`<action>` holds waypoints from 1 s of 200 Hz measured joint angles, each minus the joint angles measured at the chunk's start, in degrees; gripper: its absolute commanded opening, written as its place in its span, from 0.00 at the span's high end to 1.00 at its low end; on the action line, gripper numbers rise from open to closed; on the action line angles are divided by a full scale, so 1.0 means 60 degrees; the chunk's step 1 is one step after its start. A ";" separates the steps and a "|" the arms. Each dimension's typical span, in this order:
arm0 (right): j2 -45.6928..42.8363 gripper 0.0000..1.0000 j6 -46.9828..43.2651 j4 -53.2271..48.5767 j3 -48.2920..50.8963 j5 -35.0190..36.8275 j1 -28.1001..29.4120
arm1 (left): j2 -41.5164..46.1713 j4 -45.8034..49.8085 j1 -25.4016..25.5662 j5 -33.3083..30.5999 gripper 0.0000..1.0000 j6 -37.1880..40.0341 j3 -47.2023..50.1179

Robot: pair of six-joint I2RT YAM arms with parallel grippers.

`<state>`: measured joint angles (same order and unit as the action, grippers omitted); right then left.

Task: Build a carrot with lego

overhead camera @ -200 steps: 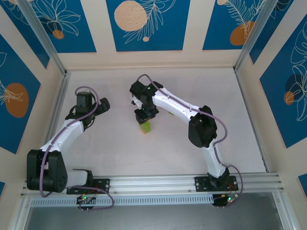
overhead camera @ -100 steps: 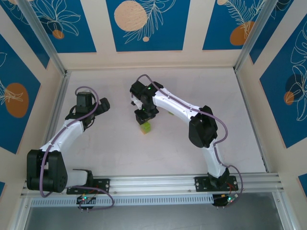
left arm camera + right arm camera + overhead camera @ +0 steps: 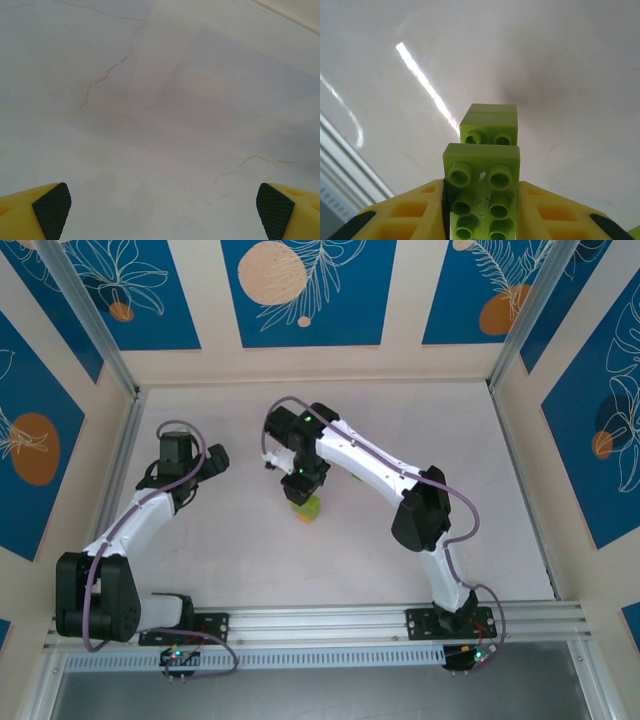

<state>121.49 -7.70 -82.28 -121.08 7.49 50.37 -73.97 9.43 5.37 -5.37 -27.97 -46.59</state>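
Since a second ago the right arm has swung its wrist slightly leftward and its elbow has shifted. The right gripper [image 3: 299,487] now sits turned over the cluster of lime-green plastic lego bricks [image 3: 307,508], which looks a little more tilted than before. The left arm has not moved.

From the right wrist, the cluster turns its round studs toward the camera. A longer brick with two rows of studs is clamped between the yellow fingers [image 3: 415,212], and a shorter brick sits just beyond it.

The cluster is near the middle of the white table [image 3: 230,540]; whether it touches the surface I cannot tell. The left gripper [image 3: 162,212] hangs released, jaws wide, well apart from the cluster.
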 measured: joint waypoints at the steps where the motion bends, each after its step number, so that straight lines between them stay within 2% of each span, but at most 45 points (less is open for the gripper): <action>1: -0.0011 0.67 -0.0015 -0.0011 0.0029 0.0000 0.0018 | 0.0000 0.0000 0.0000 0.0000 0.02 0.0000 0.0000; 32: -0.0568 0.68 -0.0714 -0.0142 0.1738 -0.0062 0.0947 | 0.0000 0.0000 0.0000 -0.0004 0.02 0.0000 0.0000; 70: -0.1075 0.68 -0.1144 0.0000 0.2619 -0.0069 0.1727 | 0.0000 0.0000 0.0000 -0.0004 0.02 0.0007 0.0000; 123: -0.1971 0.68 -0.1639 0.0801 0.3519 -0.0062 0.1821 | 0.0000 0.0000 0.0000 -0.0007 0.02 0.0171 0.0000; 200: -0.2025 0.67 -0.2167 0.1534 0.3774 -0.0025 0.1818 | 0.0000 0.0000 0.0000 -0.0007 0.02 0.0182 0.0000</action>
<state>109.34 -20.71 -73.08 -98.43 7.33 61.28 -73.97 9.43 5.37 -5.41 -26.87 -46.59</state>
